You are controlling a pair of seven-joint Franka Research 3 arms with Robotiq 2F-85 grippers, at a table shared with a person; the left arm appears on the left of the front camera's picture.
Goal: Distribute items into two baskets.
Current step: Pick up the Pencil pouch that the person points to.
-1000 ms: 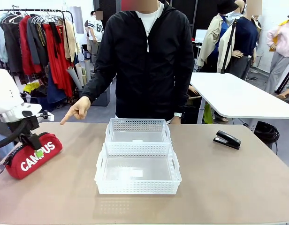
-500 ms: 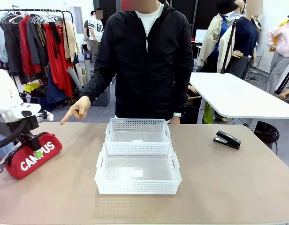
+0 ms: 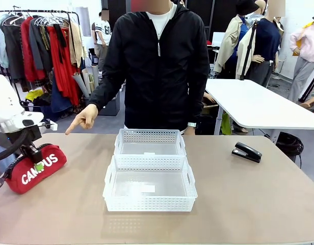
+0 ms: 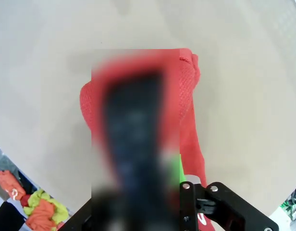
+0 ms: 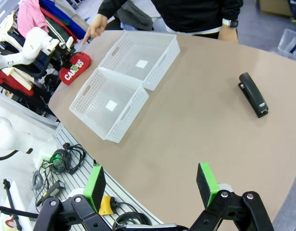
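A: What's in the baskets?
B: Both items lie outside them. The near basket (image 3: 149, 204) and the far basket (image 3: 149, 136) sit mid-table, one behind the other, long sides touching. Each bare floor carries a small white sticker (image 5: 111, 106).
A: Where's the pouch, then?
B: The pouch (image 3: 24, 176) is at the end of the table (image 3: 249, 204) on the robot's far left, well apart from both baskets, with "CAMPUS" facing the front camera.
A: And the left gripper?
B: The left gripper (image 3: 37, 161) is down on the pouch's top, jaws drawn in and pinching the red fabric. In the left wrist view a green pad (image 4: 173, 169) presses against that fabric. The other finger is too blurred to read.
A: Is the pouch off the table?
B: Can't tell. In the front view no clear gap shows between its underside and the surface, but that doesn't settle it.
A: Stapler?
B: The stapler (image 3: 246, 151) lies flat on the table's right side, towards the far edge, well apart from the baskets.
A: Right gripper?
B: The right gripper (image 5: 150, 185) hangs high over the robot's edge of the table, jaws spread wide, with the tabletop showing between its pads.
A: The person?
B: Standing behind the far basket. One hand (image 3: 85, 118) points a finger down towards the pouch's end of the table, above the far edge, touching nothing.
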